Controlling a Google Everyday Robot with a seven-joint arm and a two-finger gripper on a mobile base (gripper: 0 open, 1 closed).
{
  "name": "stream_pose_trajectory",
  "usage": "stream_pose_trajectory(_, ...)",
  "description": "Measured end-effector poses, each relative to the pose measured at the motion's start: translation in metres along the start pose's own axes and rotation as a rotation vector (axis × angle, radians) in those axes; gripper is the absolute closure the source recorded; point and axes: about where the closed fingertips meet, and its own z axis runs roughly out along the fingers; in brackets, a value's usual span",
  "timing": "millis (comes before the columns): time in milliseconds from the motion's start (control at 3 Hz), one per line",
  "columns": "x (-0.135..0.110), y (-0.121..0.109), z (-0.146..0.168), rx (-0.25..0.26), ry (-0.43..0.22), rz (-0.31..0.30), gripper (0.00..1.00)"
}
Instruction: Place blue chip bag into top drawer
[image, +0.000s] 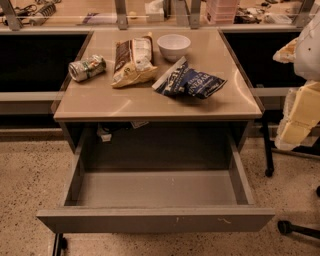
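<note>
The blue chip bag (189, 81) lies crumpled on the tan tabletop (150, 105), right of centre, its white strip pointing toward the bowl. The top drawer (155, 219) is pulled wide open below the table's front edge, and nothing shows on its grey floor. My gripper (296, 122) shows as pale cream and white parts at the right edge of the view, beside the table's right side. It is well clear of the bag and holds nothing that I can see.
A brown-and-cream bag (131, 61), a white bowl (173, 46) and a crushed can (86, 67) sit on the table behind and left of the blue bag. Dark chair legs with castors (285, 227) stand on the speckled floor at the right.
</note>
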Motion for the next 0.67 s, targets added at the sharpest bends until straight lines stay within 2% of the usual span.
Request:
stream_pose_trajectory(333, 0.000, 0.000, 0.000, 0.000, 0.000, 0.000, 0.00)
stream_pose_trajectory(667, 0.007, -0.011, 0.005, 0.015, 0.011, 0.048, 0.00)
